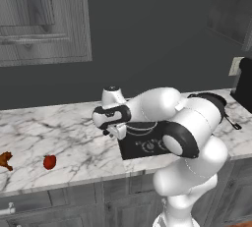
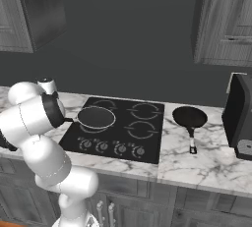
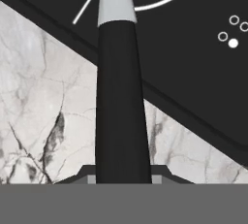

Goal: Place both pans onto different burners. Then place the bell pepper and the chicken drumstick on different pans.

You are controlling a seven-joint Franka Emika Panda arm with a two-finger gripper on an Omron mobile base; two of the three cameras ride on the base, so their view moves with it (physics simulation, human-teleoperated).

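In the left base view the arm folds over the front edge of the marble counter point(image 1: 69, 137), hiding most of the cooktop point(image 1: 140, 147). The gripper point(image 1: 114, 131) sits low at the cooktop's left edge. The bell pepper point(image 1: 49, 161) lies near the counter's front edge, well to the left, and the chicken drumstick point(image 1: 5, 159) lies beyond it at the far left. A second pan's handle point(image 1: 232, 122) pokes out behind the arm toward the counter's right end.

In the right base view the first pan point(image 2: 96, 117), pale-rimmed, rests over the cooktop's front-left burner ring point(image 2: 101, 104), its handle pointing left toward the arm. The other pan point(image 2: 189, 117) sits on the marble just right of the cooktop point(image 2: 147, 145), handle toward the front edge. The remaining burners point(image 2: 141, 129) are bare.

In the hand view the pan handle point(image 3: 118, 97) runs straight up between the finger tips, with the gripper point(image 3: 120, 177) clenched on it; the cooktop's left edge crosses diagonally behind.

The step in hand looks like seating the first pan on its burner. To do it well, I would judge that the pan should lie flat and centred on the ring before letting go, then the jaws part fully and the hand draws back along the handle's line, so the pan is not dragged off the ring.
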